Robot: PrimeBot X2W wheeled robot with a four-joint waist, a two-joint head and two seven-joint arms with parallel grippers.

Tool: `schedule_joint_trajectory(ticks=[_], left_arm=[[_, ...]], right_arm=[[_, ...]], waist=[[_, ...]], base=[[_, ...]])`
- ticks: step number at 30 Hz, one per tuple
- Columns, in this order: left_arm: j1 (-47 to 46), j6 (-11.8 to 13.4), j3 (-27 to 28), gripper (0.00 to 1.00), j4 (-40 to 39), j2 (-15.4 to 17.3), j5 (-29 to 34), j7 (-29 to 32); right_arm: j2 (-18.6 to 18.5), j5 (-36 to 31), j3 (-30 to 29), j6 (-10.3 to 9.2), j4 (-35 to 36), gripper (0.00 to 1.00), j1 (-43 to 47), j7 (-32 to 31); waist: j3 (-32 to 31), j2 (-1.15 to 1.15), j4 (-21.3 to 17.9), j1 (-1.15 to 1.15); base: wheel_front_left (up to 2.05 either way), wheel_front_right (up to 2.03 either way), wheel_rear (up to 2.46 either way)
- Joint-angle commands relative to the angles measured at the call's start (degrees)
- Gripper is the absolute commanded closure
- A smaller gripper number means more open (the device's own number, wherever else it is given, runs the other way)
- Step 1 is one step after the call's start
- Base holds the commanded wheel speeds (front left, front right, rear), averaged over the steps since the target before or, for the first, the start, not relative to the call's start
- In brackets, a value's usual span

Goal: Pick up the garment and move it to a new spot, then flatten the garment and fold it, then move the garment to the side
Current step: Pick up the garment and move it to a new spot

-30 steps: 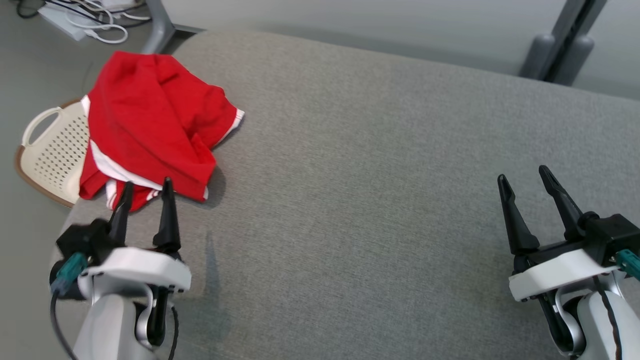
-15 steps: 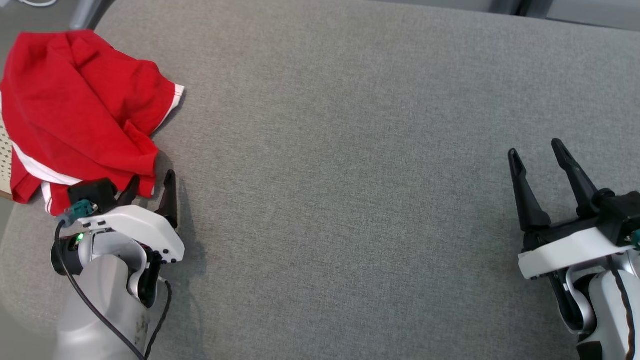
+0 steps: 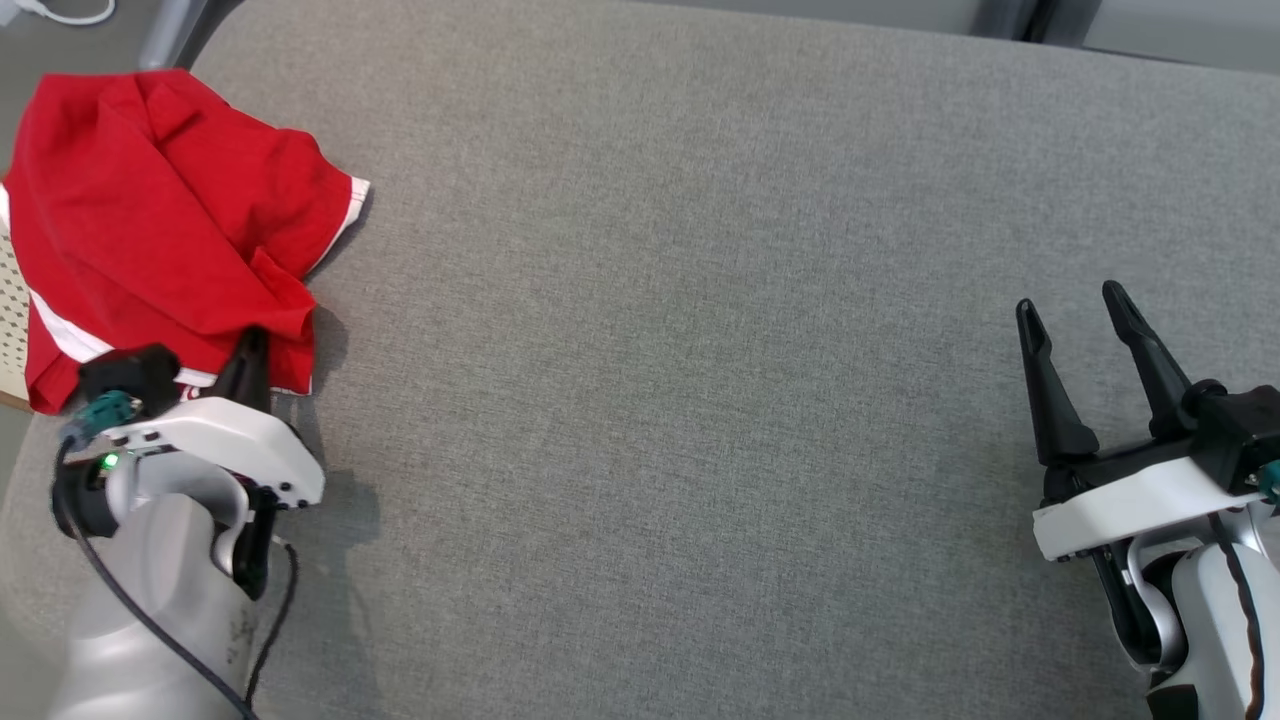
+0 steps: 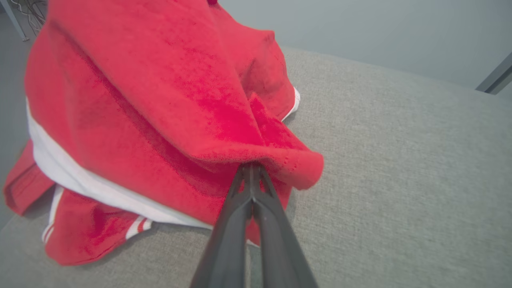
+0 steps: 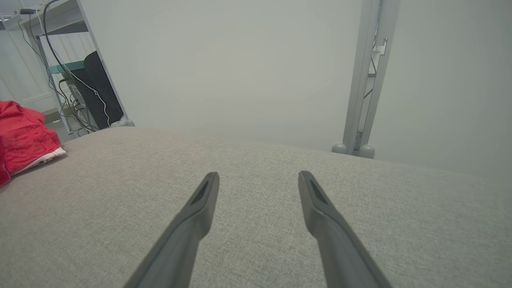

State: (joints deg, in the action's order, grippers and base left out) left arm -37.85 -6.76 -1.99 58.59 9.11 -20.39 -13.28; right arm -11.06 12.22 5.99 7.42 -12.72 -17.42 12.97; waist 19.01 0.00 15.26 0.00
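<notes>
The red garment with white trim (image 3: pixel 170 230) lies crumpled at the far left corner of the grey fabric-covered surface (image 3: pixel 700 350), with its left part hanging over the edge above a cream perforated basket (image 3: pixel 8 320). The left gripper (image 3: pixel 252 340) stands at the garment's near right edge. In the left wrist view its two dark fingers (image 4: pixel 240 216) lie pressed together, tips pinching a fold of the red cloth (image 4: pixel 140 100) at the point where the fold drapes over them (image 4: pixel 251 170). The fold at the grip point sits raised off the surface, and the white band of the garment runs below and to the left of the fingers. The right gripper (image 3: pixel 1072 305) hangs above bare grey fabric at the near right, well apart from the garment. Its fingers are spread wide and hold nothing, as the right wrist view confirms (image 5: pixel 259 176). In that view the garment (image 5: pixel 20 136) appears at the far left edge, and a grey metal post (image 5: pixel 368 80) stands beyond the surface.
</notes>
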Motion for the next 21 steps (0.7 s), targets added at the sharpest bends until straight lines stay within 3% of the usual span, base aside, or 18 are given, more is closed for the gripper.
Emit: schedule_joint_trajectory(ticks=[1, 7, 19, 20, 21], left_arm=[[0.24, -0.13, 0.16, 1.00, -0.60, 0.91, -0.12, -0.56], [2.68, 0.39, 1.89, 1.00, -8.43, 3.14, 0.08, -1.89], [19.44, 5.63, 5.42, 1.00, -38.26, 2.69, 0.69, -0.93], [21.24, 6.05, 5.41, 0.89, -40.25, 2.28, 0.50, -0.10], [23.16, 6.39, 5.33, 0.52, -42.02, 1.75, 0.12, 0.62]], right_arm=[[-0.14, 0.24, -0.25, 0.13, -0.25, 0.00, 0.39, 0.37], [0.56, 0.84, -1.19, 0.13, -0.97, 0.00, 1.89, 0.82], [2.15, 0.78, -2.42, 0.13, -1.94, 0.00, 5.90, 1.66], [2.30, 0.74, -2.46, 0.13, -1.95, 0.00, 6.25, 1.70], [2.45, 0.69, -2.43, 0.13, -1.93, 0.00, 6.55, 1.75]], waist=[[-0.91, 0.00, 0.10, 0.00], [-4.22, 0.00, 0.73, 0.00], [-11.39, 0.00, 1.11, 0.00], [-11.91, 0.00, 1.13, 0.00], [-12.37, 0.00, 1.11, 0.00]], base=[[0.00, 0.00, 0.00], [0.00, 0.00, 0.00], [0.00, 0.00, 0.00], [0.00, 0.00, 0.00], [0.00, 0.00, 0.00]])
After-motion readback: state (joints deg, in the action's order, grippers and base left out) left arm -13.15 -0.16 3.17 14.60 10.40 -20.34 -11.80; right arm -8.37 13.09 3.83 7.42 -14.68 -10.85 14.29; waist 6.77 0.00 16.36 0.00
